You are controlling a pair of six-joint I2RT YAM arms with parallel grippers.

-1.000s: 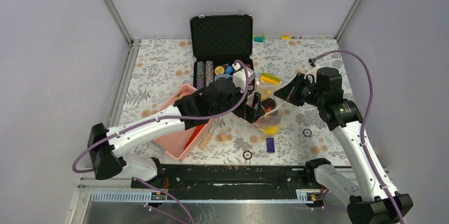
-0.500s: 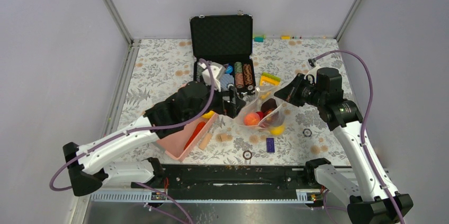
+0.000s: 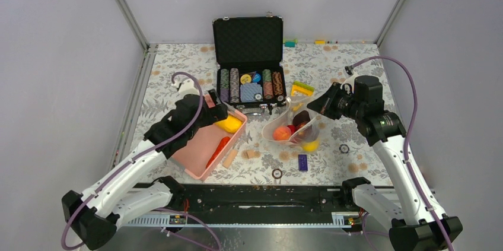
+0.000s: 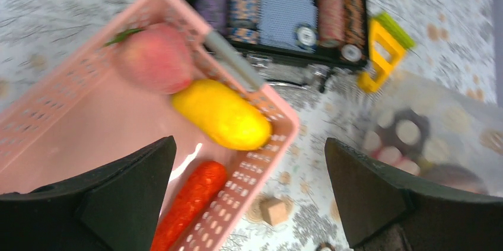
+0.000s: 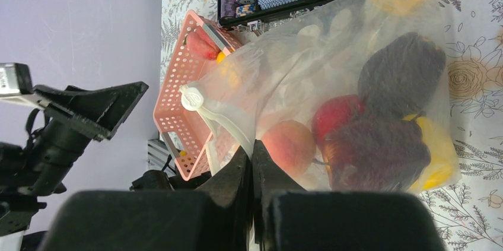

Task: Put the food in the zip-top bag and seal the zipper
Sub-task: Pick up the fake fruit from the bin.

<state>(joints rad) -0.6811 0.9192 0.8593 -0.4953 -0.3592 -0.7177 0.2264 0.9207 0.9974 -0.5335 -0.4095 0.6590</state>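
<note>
Your zip-top bag (image 5: 308,55) is clear, creased plastic. The pink basket (image 4: 44,111) is matt plastic lattice; the yellow food (image 4: 222,114) looks smooth

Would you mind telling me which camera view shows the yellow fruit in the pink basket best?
The left wrist view: the yellow fruit lies large and unobstructed by the basket rim. The top view shows it small; in the right wrist view the bag mostly hides it.

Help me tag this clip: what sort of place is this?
Probably a robot lab test cell: bare grey walls box in the table, two arms are bolted at its near edge, and toy fruit fills a bag.
</note>
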